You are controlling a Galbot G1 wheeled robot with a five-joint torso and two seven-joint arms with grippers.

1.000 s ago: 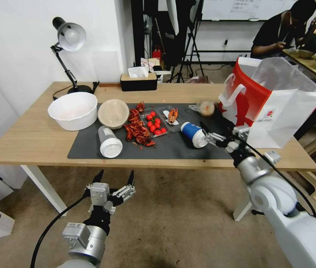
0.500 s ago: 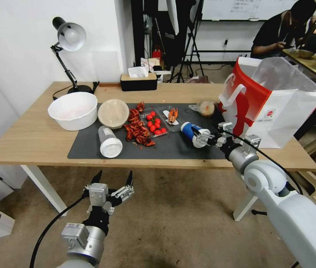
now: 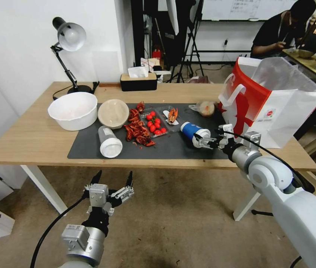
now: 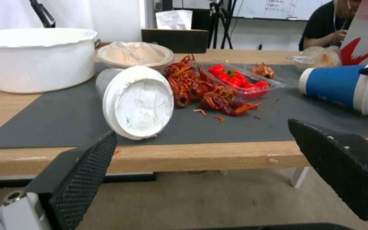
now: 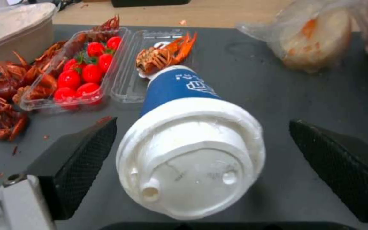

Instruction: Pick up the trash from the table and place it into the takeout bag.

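The blue paper cup [image 3: 193, 134] lies on its side on the dark mat, near the table's [image 3: 35, 137] front edge, lid toward the right gripper [image 3: 203, 141], whose fingers [image 5: 81, 159] spread wide either side of the lid, gripping nothing. The takeout bag [image 3: 273, 100] stands at the right end. The left gripper [image 3: 114, 178] is held in front of the front edge, fingers wide apart.

The right arm is stretched forward at a low angle, wrist level, and the right gripper [image 3: 201, 141] is held with its fingers [image 5: 80, 159] spread wide. The left arm is parked low, its left gripper [image 3: 114, 178] pointed forward, fingers [image 4: 81, 177] kept apart.
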